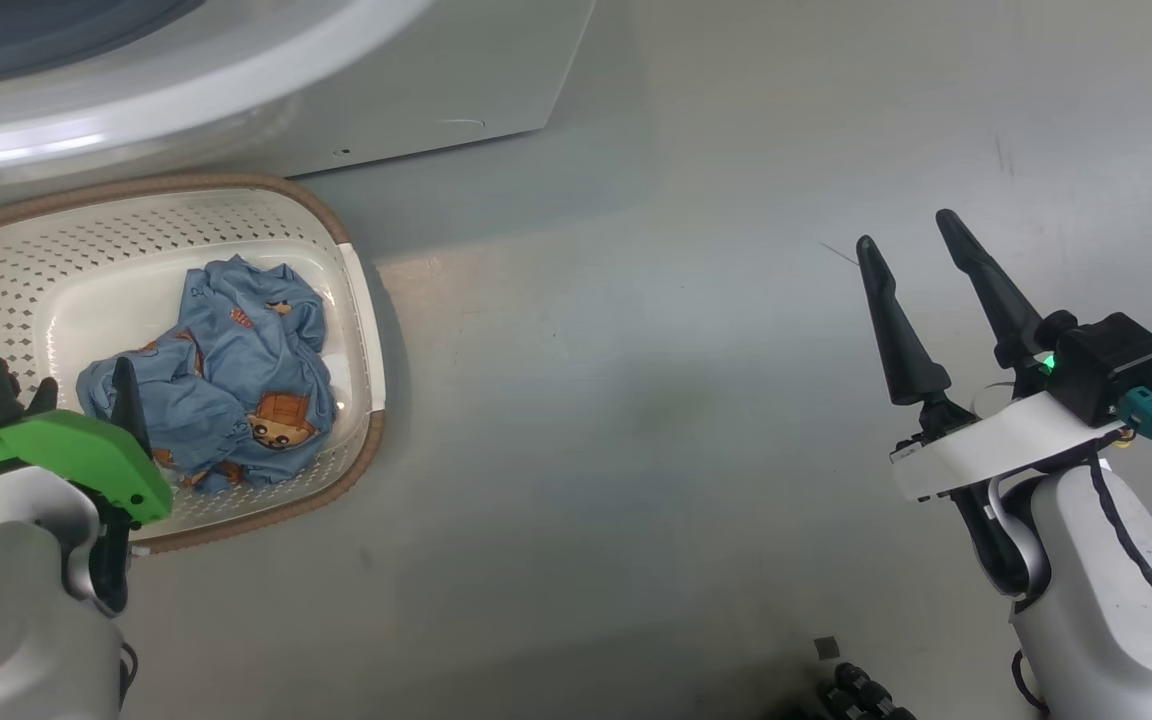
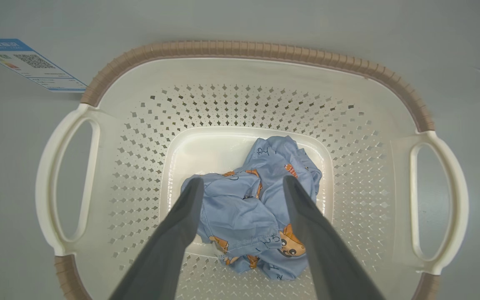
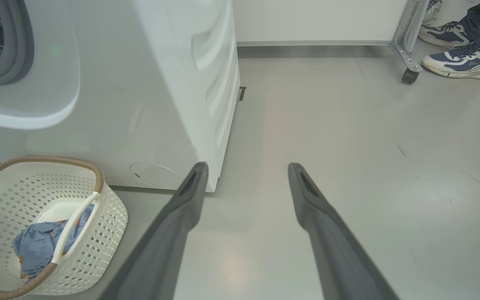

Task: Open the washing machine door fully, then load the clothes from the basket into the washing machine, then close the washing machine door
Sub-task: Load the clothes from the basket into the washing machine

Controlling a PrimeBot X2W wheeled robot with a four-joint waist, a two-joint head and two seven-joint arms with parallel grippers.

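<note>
Left wrist view: my left gripper, fingers spread and empty, hangs over the clothes in the basket.

Our left gripper is open, its dark fingers spread wide and angled downward. In head view it sits at lower left, under the green wrist bracket, with a green light on at the wrist and our left forearm below. Our right gripper is at lower right and also open, both fingers pointing up the view and leaning slightly left. Behind them are the white wrist plate, the black camera block and our right forearm.
</note>
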